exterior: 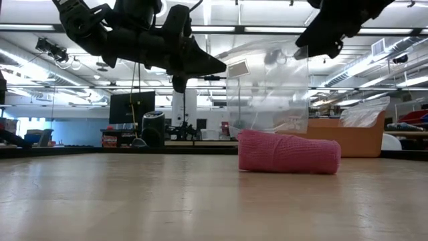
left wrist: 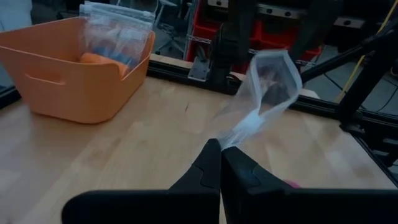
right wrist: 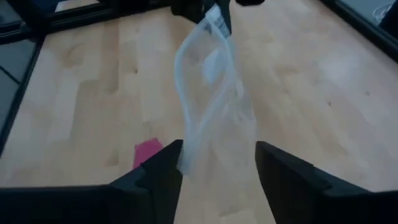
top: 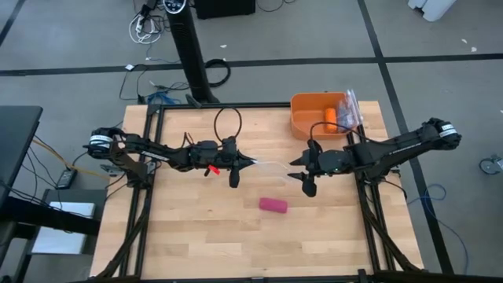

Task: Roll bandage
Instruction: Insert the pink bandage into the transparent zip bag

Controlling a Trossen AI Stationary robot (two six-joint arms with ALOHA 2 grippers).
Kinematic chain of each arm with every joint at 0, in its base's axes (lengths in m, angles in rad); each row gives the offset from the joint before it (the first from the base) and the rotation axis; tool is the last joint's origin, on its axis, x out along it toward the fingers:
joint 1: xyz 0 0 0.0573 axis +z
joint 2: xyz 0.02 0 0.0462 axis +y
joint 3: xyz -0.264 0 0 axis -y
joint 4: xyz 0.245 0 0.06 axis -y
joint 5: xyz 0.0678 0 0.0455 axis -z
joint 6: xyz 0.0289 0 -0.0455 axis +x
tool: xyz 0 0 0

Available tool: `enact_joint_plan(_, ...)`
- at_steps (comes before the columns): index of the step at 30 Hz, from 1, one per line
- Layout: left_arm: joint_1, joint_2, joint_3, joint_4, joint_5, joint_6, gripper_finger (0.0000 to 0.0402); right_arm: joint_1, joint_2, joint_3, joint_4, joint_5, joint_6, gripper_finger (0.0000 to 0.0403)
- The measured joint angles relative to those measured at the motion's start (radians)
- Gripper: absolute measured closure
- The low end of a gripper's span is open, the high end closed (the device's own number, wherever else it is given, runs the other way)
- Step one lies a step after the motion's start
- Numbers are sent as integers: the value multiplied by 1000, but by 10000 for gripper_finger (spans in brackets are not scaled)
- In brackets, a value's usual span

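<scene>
Wooden table, both arms reaching in toward its centre from opposite sides. Orange bin at the far right corner, holding a small orange roll and a bagged item.

Bandage is already a stubby pink cylinder, lying loose on the table, nearer the front edge than either gripper and apart from both. Long axis runs roughly left-right across the table. It sits between the two grippers' lines, a bit closer to the right one, so right arm looks like the natural pick.

Clear plastic bag hangs in the air between the grippers, above the table and behind the bandage.

Left gripper: clamped tight on the bag's corner; the left wrist view shows the fingers pinched together with the film bunched at the tips.

Right gripper: fingers spread wide, bag mouth between them but not pinched, so my read is that it's released.

Next move likely: right gripper stays up and closes on the bag again, holding it stretched between the two grippers.
</scene>
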Motion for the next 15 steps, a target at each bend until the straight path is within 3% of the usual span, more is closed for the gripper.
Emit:
enact_joint_plan(4,0,0,0,2,-1,0,402,51,-20,0,-38,87,56,199)
enact_joint_plan(8,0,0,0,3,-1,0,402,108,-13,0,-53,195,70,222)
enact_joint_plan(11,0,0,0,3,-2,0,402,141,4,0,-49,252,69,265)
enact_joint_plan(15,0,0,0,3,-2,-3,402,156,30,0,-5,289,41,360)
